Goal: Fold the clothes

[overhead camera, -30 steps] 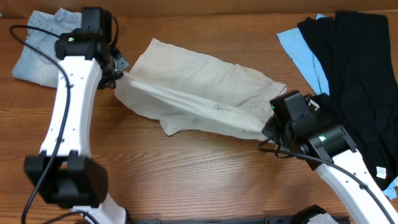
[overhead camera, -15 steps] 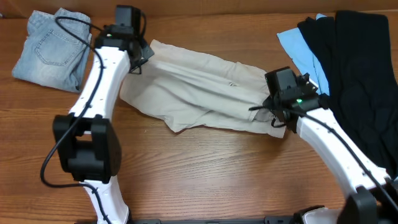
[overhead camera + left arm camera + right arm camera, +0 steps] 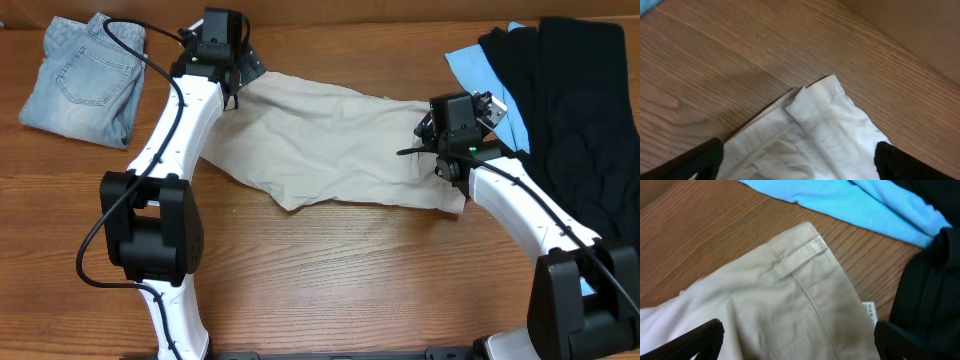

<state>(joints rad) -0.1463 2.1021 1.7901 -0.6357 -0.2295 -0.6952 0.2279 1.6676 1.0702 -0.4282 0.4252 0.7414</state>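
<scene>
The beige shorts (image 3: 330,140) lie flat across the middle of the table, folded into a long band. My left gripper (image 3: 243,72) hovers over their far left corner, open, with the pale cloth (image 3: 825,125) below and between the spread fingers (image 3: 702,160). At the shorts' right end my right gripper (image 3: 432,138) stands open above the waistband corner (image 3: 790,290); a belt loop (image 3: 797,255) and a white label (image 3: 869,311) show there. Neither gripper holds the cloth.
Folded pale denim (image 3: 85,75) lies at the far left. A black garment (image 3: 580,110) on a light-blue piece (image 3: 480,80) fills the right side, close behind the right gripper. Bare wood runs along the table's front.
Both arms carried the shorts' near edge toward the far side, folding them over. Both grippers then opened and let go of the cloth, which now lies flat.
</scene>
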